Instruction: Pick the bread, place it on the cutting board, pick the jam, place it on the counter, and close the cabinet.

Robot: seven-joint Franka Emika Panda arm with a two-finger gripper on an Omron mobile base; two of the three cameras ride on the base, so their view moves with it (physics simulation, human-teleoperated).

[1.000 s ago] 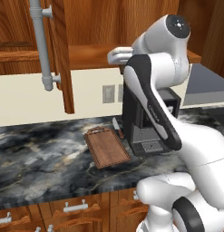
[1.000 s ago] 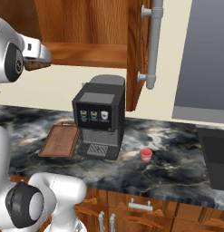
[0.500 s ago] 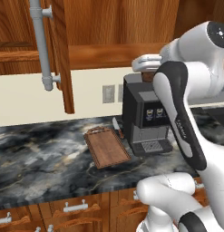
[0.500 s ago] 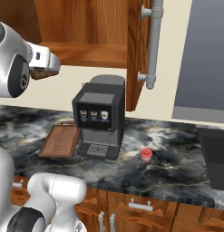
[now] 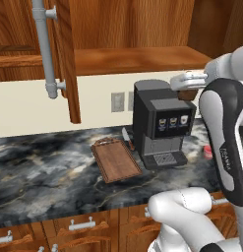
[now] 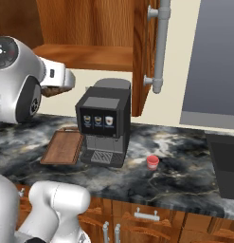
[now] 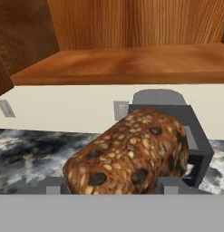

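So, the bread (image 7: 131, 152) sat clamped in my gripper (image 7: 111, 186), jaws set wide apart on its sides, seeded brown loaf lying crossways btwn the finger tips (image 7: 170, 185) in the hand view. In the left base view a dark bit of the bread showed under my gripper (image 5: 188, 88), held up in the air over the top of the coffee machine (image 5: 162, 125), just below the open cabinet's shelf (image 5: 137, 59). Right base view had my gripper (image 6: 57, 84) w/ the same brown chunk, left of the machine and above the counter (image 6: 184, 175).

The cutting board (image 5: 115, 160) lay flat on the counter, left of the machine in the left base view, nothing on it, handle end toward the wall. A knife (image 5: 126, 138) lay btwn board and machine, near the wall.

The jam (image 6: 152, 162) stood upright on the counter, right of the machine, apart from it.

The cabinet (image 6: 90, 28) was open, door (image 5: 64, 59) swung out w/ its grey tube handle (image 5: 44, 44). Wall outlets (image 5: 118, 102) behind the board. Drawers (image 6: 147, 216) ran below the counter edge.
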